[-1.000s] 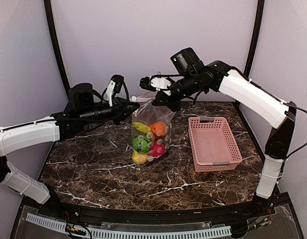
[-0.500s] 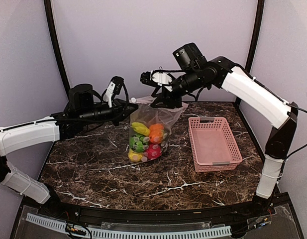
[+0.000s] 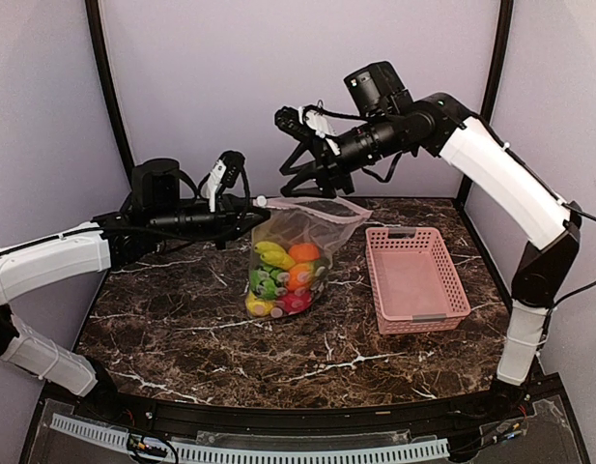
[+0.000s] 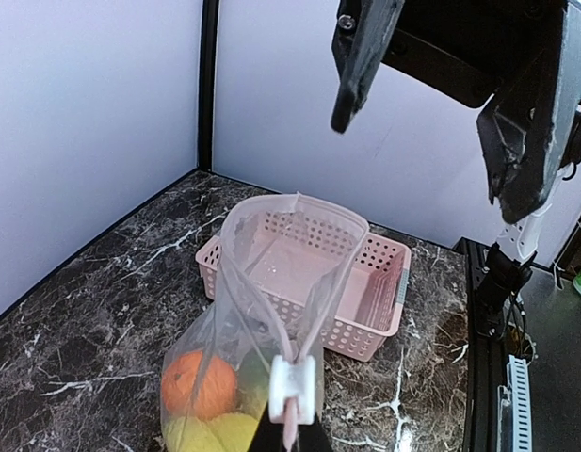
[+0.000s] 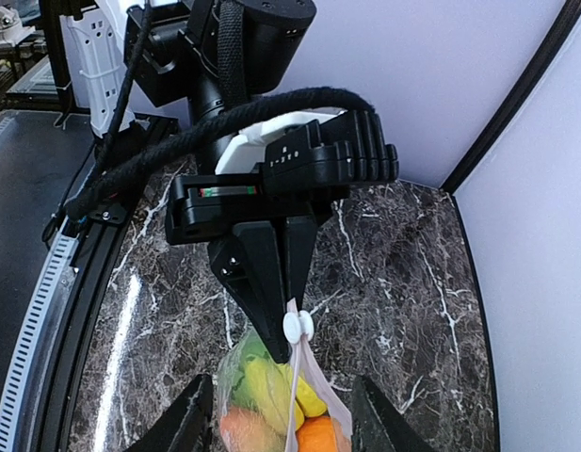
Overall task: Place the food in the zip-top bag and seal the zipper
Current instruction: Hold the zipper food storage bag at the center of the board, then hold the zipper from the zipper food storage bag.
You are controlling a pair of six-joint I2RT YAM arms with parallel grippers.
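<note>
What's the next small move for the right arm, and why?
Probably lower the open right claw onto the slider tab. The food is already inside the zip-top bag, whose mouth gapes open. The left claw pinches the zipper right beside that tab, anchoring that end. The right claw hangs empty above, free to take the tab.

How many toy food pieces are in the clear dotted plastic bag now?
6 discernible, all in the clear dotted bag: yellow banana upper left, orange upper right, another orange piece middle right, green piece middle left, red piece lower right, yellow piece bottom left. More may be hidden.
</note>
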